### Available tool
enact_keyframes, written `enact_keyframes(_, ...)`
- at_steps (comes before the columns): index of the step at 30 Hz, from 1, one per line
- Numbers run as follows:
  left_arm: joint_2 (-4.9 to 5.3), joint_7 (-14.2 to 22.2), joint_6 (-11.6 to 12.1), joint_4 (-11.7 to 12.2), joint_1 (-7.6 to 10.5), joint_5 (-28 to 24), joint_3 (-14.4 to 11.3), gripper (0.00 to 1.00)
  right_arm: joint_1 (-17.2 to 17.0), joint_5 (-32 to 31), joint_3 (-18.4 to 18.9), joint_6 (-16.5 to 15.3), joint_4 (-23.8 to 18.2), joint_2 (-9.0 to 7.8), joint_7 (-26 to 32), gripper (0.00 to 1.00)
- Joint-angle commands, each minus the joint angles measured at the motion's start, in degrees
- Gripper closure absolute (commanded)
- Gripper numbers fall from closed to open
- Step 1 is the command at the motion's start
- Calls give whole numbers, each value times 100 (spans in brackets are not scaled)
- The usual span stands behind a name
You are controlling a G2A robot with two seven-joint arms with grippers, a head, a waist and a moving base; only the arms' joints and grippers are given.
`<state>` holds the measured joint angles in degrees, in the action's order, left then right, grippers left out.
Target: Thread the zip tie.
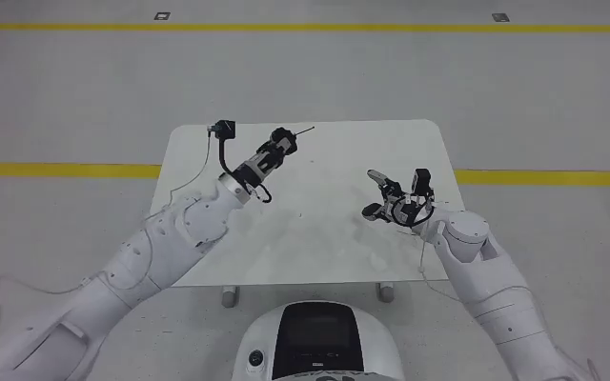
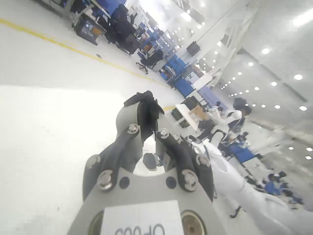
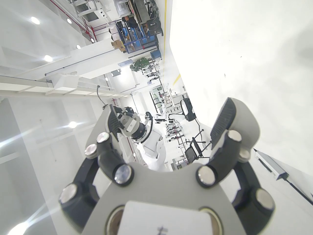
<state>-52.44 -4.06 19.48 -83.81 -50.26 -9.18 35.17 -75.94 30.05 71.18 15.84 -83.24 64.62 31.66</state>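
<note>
1 white rectangular counter with rounded corners (image 1: pixel 315 238) stands on a pale grey floor (image 1: pixel 315 76). 2 yellow lines cross that floor, 1 far behind the counter (image 1: pixel 95 27) and 1 level with its middle (image 1: pixel 76 170), and 2 small dark square plates (image 1: pixel 162 16) sit in the floor beyond the far line. The wrist views look out into a large bright hall with rows of ceiling lights (image 2: pixel 265 51), blue racks and desks (image 2: pixel 176 64) and dark office chairs (image 2: pixel 149 61). There are 2 tools and 1 zip tie. The left tool (image 1: pixel 289 141) is over the far left part of the counter, its fingers (image 2: pixel 127 113) pressed together on the thin black plastic zip tie (image 1: pixel 303 130), whose slim tail sticks out past the fingertips towards the counter's far edge. In the left wrist view the zip tie (image 2: pixel 149 99) shows as a dark bunched piece pinched at the tips of the left tool (image 2: pixel 146 105). The right tool (image 1: pixel 372 193) is over the right side of the counter, well apart from the left tool, with its 2 ribbed fingers (image 3: pixel 227 113) spread wide; the right wrist view shows the gap of the right tool (image 3: pixel 171 108) open towards the room.
</note>
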Motion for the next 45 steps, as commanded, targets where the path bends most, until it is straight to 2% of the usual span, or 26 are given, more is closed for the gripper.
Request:
enact_keyframes(1,24,591,0,4,-146,-712,350,100,0,0,0,0,0,0,0,0)
enact_keyframes(3,35,1213,0,-13,-279,-1099,656,100,0,0,0,0,0,0,0,0)
enact_keyframes(4,33,1738,0,-21,-395,-1395,864,100,0,0,0,0,0,0,0,0)
enact_keyframes(5,29,2068,0,12,-468,-1541,1054,100,0,0,0,0,0,0,0,0)
enact_keyframes(8,-41,2818,0,137,-745,-1799,1589,100,0,0,0,0,0,0,0,0)
enact_keyframes(11,-166,3270,0,226,-930,-1692,1936,100,0,0,0,0,0,0,0,0)
enact_keyframes(16,-389,3564,0,299,-1021,-1363,2205,100,0,0,0,0,0,0,0,0)
enact_keyframes(23,-389,3564,0,299,-1021,-1363,2205,100,0,0,0,0,0,0,0,0)
enact_keyframes(25,-404,3604,-6,274,-1075,-1515,2174,100,0,0,0,0,0,0,0,0)
enact_keyframes(27,-413,3829,0,394,-1078,-1587,2139,100,0,0,0,0,0,0,0,0)
enact_keyframes(30,-468,4444,0,581,-1043,-2087,2029,100,0,0,0,0,0,0,0,0)
enact_keyframes(31,-495,4656,0,673,-1002,-2182,1973,100,0,0,0,0,0,0,0,0)
enact_keyframes(36,-645,5203,0,922,-824,-2498,1726,100,0,0,0,0,0,0,0,0)
enact_keyframes(42,-859,5547,0,1229,-555,-2547,1400,100,0,0,0,0,0,0,0,0)
enact_keyframes(45,-975,5574,0,1367,-407,-2495,1232,100,0,0,0,0,0,0,0,0)
